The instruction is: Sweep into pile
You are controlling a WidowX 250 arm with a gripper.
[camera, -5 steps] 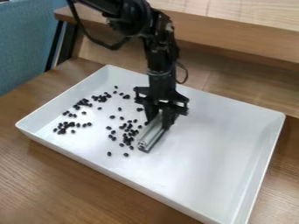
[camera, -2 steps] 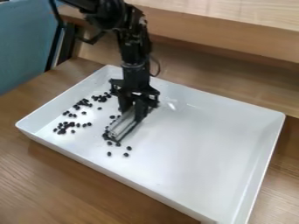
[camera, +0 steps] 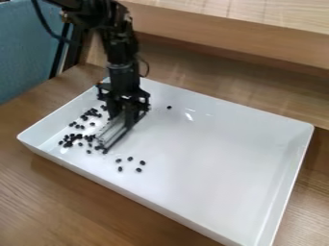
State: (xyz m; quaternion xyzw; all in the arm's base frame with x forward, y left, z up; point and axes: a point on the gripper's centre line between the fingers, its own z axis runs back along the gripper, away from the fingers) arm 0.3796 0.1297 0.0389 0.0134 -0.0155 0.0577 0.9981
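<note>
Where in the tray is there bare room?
The white tray is bare from the five loose beans and lone far bean to its image-right wall. Crowded: its left end, with bean clusters, gripper and metal bar.

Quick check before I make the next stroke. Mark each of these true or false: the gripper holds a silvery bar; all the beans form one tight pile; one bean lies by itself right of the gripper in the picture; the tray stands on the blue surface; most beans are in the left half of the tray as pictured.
1. The gripper holds a silvery bar. True.
2. All the black beans form one tight pile. False: they lie scattered in loose clusters and singly.
3. A lone bean lies right of the gripper in the picture. True.
4. The tray stands on the blue surface. False: it stands on a wooden table.
5. Most beans are in the tray's left half as pictured. True.
</note>
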